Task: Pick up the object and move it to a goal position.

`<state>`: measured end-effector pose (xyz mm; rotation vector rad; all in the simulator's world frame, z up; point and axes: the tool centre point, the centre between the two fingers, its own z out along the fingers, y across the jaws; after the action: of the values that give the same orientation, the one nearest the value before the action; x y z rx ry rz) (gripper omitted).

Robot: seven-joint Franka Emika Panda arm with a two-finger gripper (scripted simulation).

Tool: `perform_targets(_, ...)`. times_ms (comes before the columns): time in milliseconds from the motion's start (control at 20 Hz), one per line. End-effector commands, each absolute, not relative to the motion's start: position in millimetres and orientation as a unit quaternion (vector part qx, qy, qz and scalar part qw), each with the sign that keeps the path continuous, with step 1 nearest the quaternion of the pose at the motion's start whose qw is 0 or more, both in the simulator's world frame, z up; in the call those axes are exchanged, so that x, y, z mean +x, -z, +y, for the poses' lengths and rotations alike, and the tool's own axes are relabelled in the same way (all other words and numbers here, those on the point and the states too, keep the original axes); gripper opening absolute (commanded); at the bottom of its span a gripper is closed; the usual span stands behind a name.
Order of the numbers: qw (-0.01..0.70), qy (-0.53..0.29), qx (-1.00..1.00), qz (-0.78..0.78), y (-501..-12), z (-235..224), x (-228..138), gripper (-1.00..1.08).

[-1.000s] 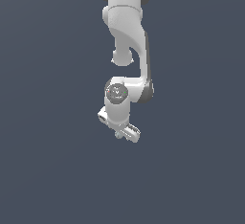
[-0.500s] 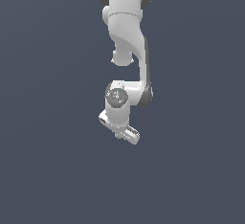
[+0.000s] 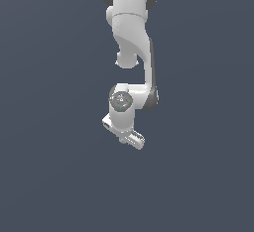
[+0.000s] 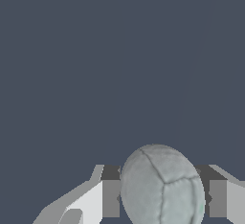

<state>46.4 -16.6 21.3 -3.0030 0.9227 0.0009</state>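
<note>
Sitting between the fingers (image 4: 111, 198) in the wrist view, the pale grey ball (image 4: 161, 187) shows dark seam lines and fills the gap; jaws pinch it from both sides. Exterior view: ball mostly hidden, gripper (image 3: 130, 138) hangs tilted below the white arm (image 3: 132, 32). Plain dark grey surface (image 3: 49, 166) all round.

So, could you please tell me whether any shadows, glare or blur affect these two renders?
Exterior view: flat, even lighting, no cast shadow on the dark backdrop, only soft highlights on the arm; the claw is small. Wrist view: sharp, the ball shows clear seams between the fingers, cropped at the frame edge.
</note>
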Motion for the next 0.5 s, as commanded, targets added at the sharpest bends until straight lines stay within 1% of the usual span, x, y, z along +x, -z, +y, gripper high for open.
perform_targets(0, 0.000, 0.000, -0.956, 0.294, -23.5, -18.1, 47.6, -1.00)
perform_targets(450, 0.000, 0.000, -0.956, 0.294, -57.6, -38.6, 65.3, -1.00)
